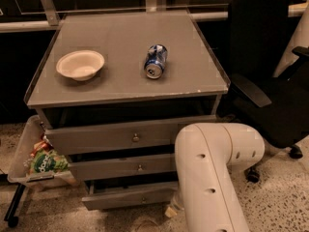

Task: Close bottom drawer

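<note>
The bottom drawer (129,197) is the lowest of three grey drawers in the cabinet and has a plain flat front. It stands pulled out a little, with a dark gap above it. My white arm (212,178) reaches down in front of the cabinet's right side. Only a small beige part of the gripper (170,210) shows, low down by the right end of the bottom drawer's front. The arm hides the rest of it. The middle drawer (120,168) and the top drawer (116,137) each have a small knob and also stand slightly out.
A white bowl (80,65) and a blue can (155,61) lying on its side are on the cabinet top (120,88). A black office chair (270,81) stands close on the right. A tray (19,153) holding snack bags (44,162) is at the left.
</note>
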Motion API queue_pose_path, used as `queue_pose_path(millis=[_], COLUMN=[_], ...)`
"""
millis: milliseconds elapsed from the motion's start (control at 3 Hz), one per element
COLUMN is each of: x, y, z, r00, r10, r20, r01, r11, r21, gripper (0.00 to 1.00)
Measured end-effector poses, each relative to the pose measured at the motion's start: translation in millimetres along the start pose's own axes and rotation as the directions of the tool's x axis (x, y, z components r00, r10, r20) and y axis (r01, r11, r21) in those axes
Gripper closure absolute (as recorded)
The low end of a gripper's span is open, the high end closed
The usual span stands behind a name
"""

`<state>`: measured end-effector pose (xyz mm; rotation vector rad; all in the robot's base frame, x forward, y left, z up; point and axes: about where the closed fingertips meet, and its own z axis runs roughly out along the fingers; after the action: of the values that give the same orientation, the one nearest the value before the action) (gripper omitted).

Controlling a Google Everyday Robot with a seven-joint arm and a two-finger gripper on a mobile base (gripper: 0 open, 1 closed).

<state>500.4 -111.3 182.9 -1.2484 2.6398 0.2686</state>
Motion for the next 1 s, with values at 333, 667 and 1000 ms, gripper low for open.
queue_pose_path(millis=[333, 667, 1000], x=[0.0, -0.7, -12.2], y=[0.0, -0.5, -8.5], z=[0.0, 1.8, 4.2], r00=[1.0, 1.0, 1.0], r10=[0.0, 0.002, -0.003], r20=[0.0, -0.001, 0.013], r01=[0.0, -0.002, 0.002], r11=[1.0, 1.0, 0.9994], r21=[0.0, 0.003, 0.035], gripper=[0.65, 0.88, 1.0])
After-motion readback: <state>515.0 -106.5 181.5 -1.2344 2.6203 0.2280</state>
